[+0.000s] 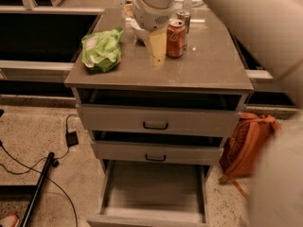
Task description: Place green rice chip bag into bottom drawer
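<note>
Gripper (157,59) over cabinet top (213,66); 1 bag (101,49), 2 cans (176,38).

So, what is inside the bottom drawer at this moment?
Only its bare grey floor shows in the bottom drawer; its rear part is hidden under the drawer above. The green bag lies on the cabinet top, with the gripper over that top, apart from it.

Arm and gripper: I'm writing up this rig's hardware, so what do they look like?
The arm is a thick, smooth, off-white shell with one small dark dot; no loose cables show. Its round wrist housing has a greyish seam. The gripper, above the cabinet top beside the orange soda can, is pale yellow and tapers downward.
</note>
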Controlling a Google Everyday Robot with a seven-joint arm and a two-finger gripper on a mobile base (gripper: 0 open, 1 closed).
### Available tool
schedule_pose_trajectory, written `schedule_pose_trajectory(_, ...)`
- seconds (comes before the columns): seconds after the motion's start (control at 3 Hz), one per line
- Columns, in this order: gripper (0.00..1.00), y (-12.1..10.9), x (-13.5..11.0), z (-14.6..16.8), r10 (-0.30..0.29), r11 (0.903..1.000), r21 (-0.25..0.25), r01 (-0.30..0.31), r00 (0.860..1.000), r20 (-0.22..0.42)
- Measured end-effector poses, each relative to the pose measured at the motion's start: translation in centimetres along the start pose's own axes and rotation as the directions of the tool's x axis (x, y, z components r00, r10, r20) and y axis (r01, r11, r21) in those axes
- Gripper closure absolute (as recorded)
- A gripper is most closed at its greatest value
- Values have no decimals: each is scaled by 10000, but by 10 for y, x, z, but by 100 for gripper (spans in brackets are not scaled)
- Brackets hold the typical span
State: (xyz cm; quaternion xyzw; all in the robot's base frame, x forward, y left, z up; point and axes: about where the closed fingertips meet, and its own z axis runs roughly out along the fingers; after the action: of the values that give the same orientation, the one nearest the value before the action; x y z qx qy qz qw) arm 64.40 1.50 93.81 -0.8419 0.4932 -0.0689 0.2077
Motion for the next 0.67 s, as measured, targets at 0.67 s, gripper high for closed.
schedule_pose_trajectory(0.67, 17, -91, 3, 89, -846, 9946, 676, 786, 9924, 896)
